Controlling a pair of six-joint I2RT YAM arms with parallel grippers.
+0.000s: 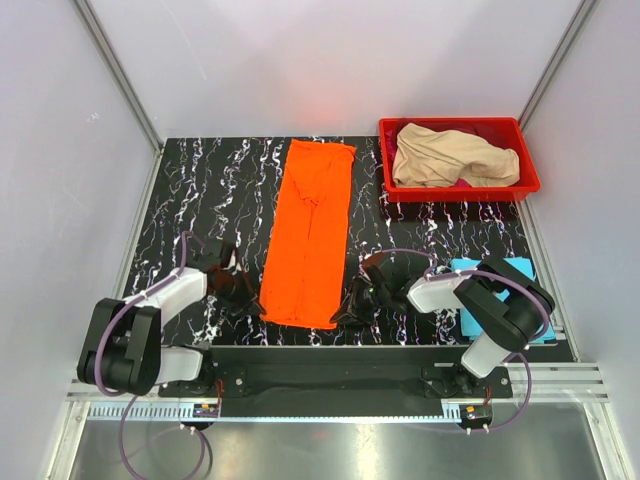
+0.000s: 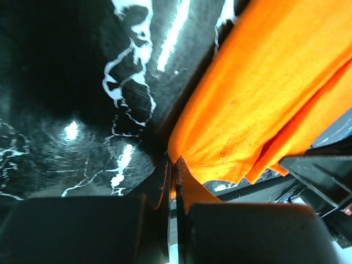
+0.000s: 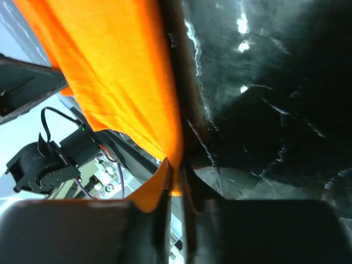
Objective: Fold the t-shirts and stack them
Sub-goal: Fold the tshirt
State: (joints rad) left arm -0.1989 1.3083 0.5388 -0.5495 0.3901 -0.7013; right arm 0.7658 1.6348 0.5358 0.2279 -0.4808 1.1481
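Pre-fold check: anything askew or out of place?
Only the orange t-shirt: its folded strip lies slightly slanted, near end further left. The left end effector and right end effector pinch its near corners. Nothing spilled or damaged.

No legible text, label, brand, number or sign in any of the three views.

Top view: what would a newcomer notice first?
The bright orange t-shirt, lying as a long strip down the middle of the black marbled table. The left hand and right hand each pinch one of its near corners. At the far right, a red bin holds a crumpled beige t-shirt.
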